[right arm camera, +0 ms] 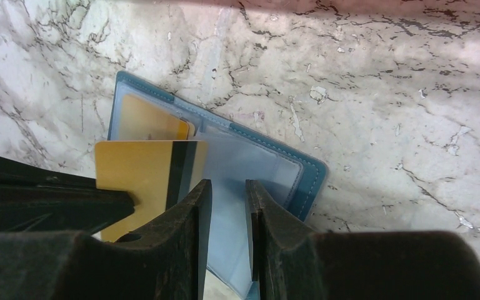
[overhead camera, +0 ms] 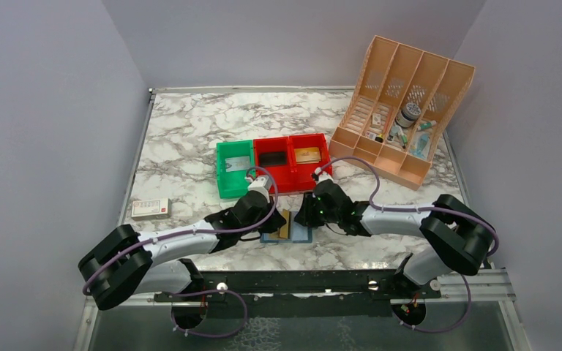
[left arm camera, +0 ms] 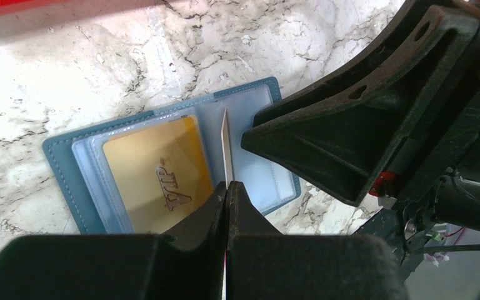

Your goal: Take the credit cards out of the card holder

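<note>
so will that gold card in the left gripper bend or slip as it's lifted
Probably stiff: the gold card stands straight on edge in the left gripper, with no bow visible. Likely light, being so thin. It may slip, since its face looks smooth and only one edge is pinched.

We see the left arm [overhead camera: 183,240] and the right arm [overhead camera: 399,214] built alike: pale grey-white tube links between bulky black joint housings, with thin purple cables [overhead camera: 369,172] looping along each. On the left gripper [left arm camera: 227,186] the fingers [left arm camera: 197,222] are matt black, wedge-shaped plastic, and the right wrist carries a small green light [overhead camera: 322,208].
</note>
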Robot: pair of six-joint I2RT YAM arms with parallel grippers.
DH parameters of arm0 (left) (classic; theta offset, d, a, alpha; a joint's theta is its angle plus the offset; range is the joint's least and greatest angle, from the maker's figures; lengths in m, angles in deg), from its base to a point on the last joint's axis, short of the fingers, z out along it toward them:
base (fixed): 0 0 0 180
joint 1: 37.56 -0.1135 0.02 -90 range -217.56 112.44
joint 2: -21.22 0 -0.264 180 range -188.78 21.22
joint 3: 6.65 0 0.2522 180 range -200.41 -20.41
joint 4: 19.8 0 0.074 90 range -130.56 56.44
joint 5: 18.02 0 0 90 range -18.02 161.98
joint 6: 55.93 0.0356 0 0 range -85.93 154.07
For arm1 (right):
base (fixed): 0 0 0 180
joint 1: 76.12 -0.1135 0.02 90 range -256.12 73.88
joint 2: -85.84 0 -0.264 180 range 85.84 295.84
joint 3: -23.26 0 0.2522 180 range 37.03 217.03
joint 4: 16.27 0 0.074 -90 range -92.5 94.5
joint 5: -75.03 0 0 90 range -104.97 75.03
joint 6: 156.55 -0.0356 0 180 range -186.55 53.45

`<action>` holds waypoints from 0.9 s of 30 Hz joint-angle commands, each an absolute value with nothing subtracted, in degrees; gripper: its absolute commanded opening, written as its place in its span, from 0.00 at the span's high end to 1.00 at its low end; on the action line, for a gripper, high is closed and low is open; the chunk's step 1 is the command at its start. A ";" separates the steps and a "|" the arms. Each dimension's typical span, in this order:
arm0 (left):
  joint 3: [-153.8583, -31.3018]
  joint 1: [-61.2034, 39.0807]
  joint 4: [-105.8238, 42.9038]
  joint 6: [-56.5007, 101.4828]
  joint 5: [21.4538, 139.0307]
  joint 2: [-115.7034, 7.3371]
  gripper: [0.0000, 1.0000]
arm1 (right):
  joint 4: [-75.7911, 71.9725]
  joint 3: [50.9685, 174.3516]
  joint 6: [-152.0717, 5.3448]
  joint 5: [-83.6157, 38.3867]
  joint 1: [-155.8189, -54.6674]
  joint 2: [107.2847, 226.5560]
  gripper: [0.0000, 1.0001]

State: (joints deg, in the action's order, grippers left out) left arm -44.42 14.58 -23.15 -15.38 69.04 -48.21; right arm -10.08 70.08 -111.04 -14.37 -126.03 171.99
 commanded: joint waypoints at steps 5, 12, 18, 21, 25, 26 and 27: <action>-43.70 14.24 -25.13 -14.00 67.77 -44.46 1.00 | -3.67 69.79 -104.48 -13.36 -125.77 169.94 0.72; -43.94 14.23 -25.18 -14.09 67.52 -45.51 1.00 | -7.28 68.75 -103.41 -20.02 -125.77 166.05 0.72; -44.18 14.21 -23.99 -14.35 68.18 -47.59 1.00 | -14.67 68.24 -102.61 -32.15 -125.73 166.35 0.72; -44.42 14.22 -23.69 -14.36 68.55 -48.18 1.00 | -14.31 69.06 -104.48 -31.35 -125.73 168.90 0.72; -43.79 14.26 -22.40 -14.29 68.72 -48.57 0.99 | -9.68 71.29 -106.02 -26.79 -125.77 174.14 0.77; -43.55 14.26 -21.57 -14.23 69.31 -48.79 0.97 | -9.04 71.48 -106.24 -25.98 -125.77 175.19 0.78; -43.45 14.21 -20.78 -14.08 70.07 -49.21 0.94 | -8.67 71.51 -106.58 -25.28 -125.77 176.04 0.79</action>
State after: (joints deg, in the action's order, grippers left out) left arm -44.38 14.51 -23.72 -14.88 68.76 -47.97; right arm -11.30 69.93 -104.98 -27.81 -125.87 172.34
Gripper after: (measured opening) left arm 0.022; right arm 0.228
